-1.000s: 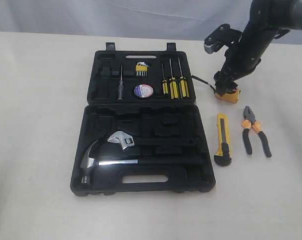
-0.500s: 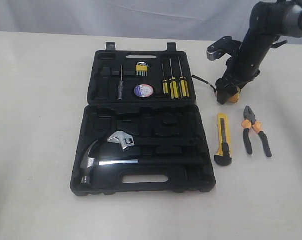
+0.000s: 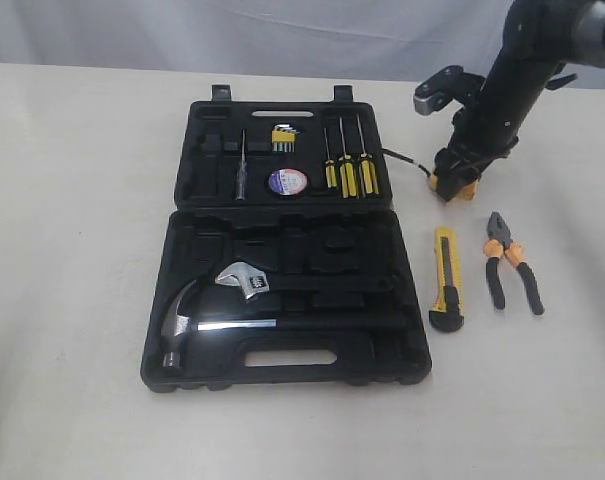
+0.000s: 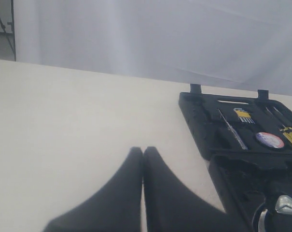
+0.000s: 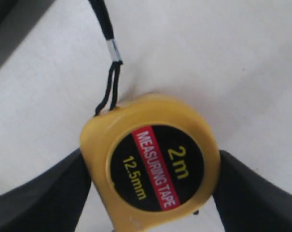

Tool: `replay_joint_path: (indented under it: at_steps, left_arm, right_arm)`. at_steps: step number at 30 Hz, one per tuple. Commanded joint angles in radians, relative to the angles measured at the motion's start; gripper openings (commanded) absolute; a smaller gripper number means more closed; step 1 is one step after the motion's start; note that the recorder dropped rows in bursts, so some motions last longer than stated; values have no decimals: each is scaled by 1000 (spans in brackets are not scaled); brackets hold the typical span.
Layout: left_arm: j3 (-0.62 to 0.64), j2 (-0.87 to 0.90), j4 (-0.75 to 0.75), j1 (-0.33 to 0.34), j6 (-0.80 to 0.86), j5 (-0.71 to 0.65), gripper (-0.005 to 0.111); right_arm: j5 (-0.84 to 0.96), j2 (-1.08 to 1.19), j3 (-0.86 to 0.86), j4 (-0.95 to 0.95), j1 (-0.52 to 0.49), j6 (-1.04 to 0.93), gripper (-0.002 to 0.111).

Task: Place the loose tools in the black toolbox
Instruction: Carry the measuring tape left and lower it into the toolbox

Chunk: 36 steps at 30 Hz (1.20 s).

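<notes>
The yellow 2m tape measure [image 5: 155, 169] sits between the fingers of my right gripper [image 5: 150, 188], which is shut on its sides. Its black strap [image 5: 104, 29] trails over the table toward the black toolbox [image 3: 207, 170]. In the exterior view the tape measure [image 3: 452, 185] is just right of the toolbox lid. The yellow-black utility knife [image 3: 446, 275] and the orange-and-black pliers [image 3: 512, 265] lie on the table right of the box. The small tape roll [image 3: 287, 181] rests in the lid. My left gripper [image 4: 142, 151] is shut and empty, left of the toolbox [image 4: 199, 121].
The toolbox lies open. A chrome hammer [image 3: 197, 315] and wrench [image 3: 244, 280] lie in the near half. Three yellow-handled screwdrivers [image 3: 347, 165] and hex keys [image 3: 284, 137] sit in the lid. The right arm [image 3: 507, 90] rises over the table's back right.
My right arm has straightened a little and the gripper with the tape measure has shifted slightly downward. Knife, pliers and toolbox have not moved.
</notes>
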State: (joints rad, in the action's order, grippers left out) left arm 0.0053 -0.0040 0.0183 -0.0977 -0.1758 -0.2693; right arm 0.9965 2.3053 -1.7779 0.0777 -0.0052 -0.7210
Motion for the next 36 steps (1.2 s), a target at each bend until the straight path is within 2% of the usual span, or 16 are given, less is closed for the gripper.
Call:
replay_joint_path:
  at_steps: [1,4,13,20,27,36]
  left_arm:
    - [-5,4,3,-6,-1,-1,0]
    - [-5,4,3,-6,-1,-1,0]
    - [-5,4,3,-6,-1,-1,0]
    - [-5,4,3,-6,-1,-1,0]
    - [-5,4,3,-6,-1,-1,0]
    - [-5,4,3,-6,-1,-1,0]
  right_arm:
    - [36,-79,-1,99,1,30,19]
    - [94,-133,-1,135,49,47,19]
    - [103,-214,-1,115,354,47,19]
    - [-20,-204,-1,67,553,113,19]
    - [-83,-158,-1,-3,634,101,19]
    - [-192,-75,-1,-23,644,-32,19]
